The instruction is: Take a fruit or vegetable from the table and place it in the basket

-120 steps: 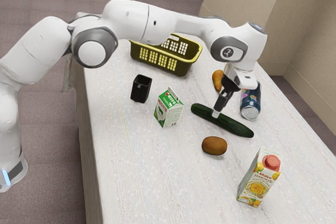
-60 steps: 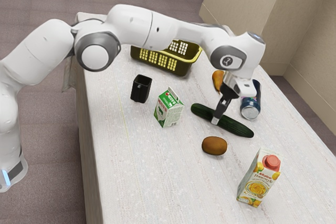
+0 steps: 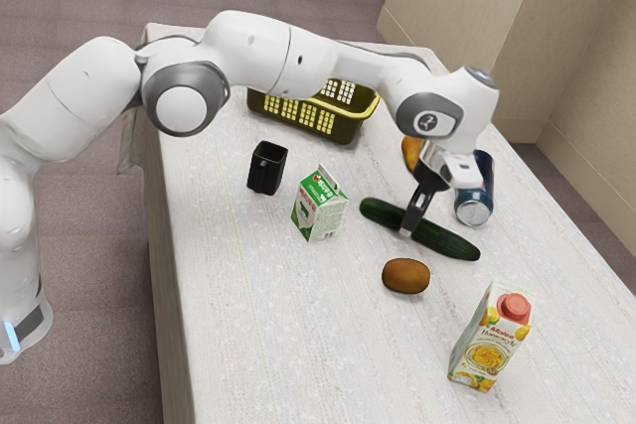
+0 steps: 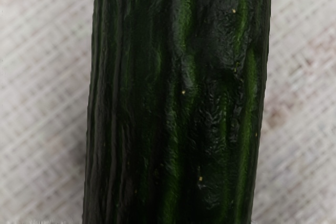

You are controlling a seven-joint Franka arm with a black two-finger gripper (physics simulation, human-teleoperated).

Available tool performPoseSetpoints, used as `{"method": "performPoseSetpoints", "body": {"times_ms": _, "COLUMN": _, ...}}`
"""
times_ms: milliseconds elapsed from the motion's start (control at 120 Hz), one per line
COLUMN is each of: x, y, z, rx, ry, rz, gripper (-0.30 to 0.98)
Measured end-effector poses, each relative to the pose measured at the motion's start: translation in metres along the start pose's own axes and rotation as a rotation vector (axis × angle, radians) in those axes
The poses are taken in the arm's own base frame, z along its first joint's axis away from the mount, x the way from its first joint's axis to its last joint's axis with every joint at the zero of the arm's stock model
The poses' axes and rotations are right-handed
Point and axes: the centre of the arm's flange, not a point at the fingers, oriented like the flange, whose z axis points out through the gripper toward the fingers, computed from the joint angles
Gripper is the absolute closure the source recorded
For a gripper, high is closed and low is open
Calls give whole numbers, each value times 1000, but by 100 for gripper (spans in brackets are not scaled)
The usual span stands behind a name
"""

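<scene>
Claw (image 3: 408, 226) slightly lower | cucumber (image 3: 451, 241) directly under it | open or closed: can't tell

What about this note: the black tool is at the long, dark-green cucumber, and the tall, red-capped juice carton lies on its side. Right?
The carton's pose is wrong: in the exterior view, the red-capped juice carton stands upright. The black tool is indeed at the dark-green cucumber.
</scene>
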Motion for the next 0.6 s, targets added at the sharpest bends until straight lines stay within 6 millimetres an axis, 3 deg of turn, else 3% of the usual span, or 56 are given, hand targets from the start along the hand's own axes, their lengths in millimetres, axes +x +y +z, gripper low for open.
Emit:
{"method": "performPoseSetpoints", "body": {"times_ms": 92, "x": 0, "y": -1, "z": -4, "rx": 10, "ry": 8, "rz": -3, "gripper": 45}}
{"method": "performPoseSetpoints", "body": {"times_ms": 283, "x": 4, "y": 6, "z": -19, "rx": 34, "ry": 36, "rz": 4, "gripper": 46}}
{"method": "performPoseSetpoints", "body": {"times_ms": 483, "x": -10, "y": 37, "z": -108, "rx": 106, "ry": 109, "rz": 20, "gripper": 46}}
{"method": "performPoseSetpoints", "body": {"times_ms": 600, "x": -29, "y": 53, "z": -159, "rx": 134, "ry": 141, "rz": 19, "gripper": 47}}
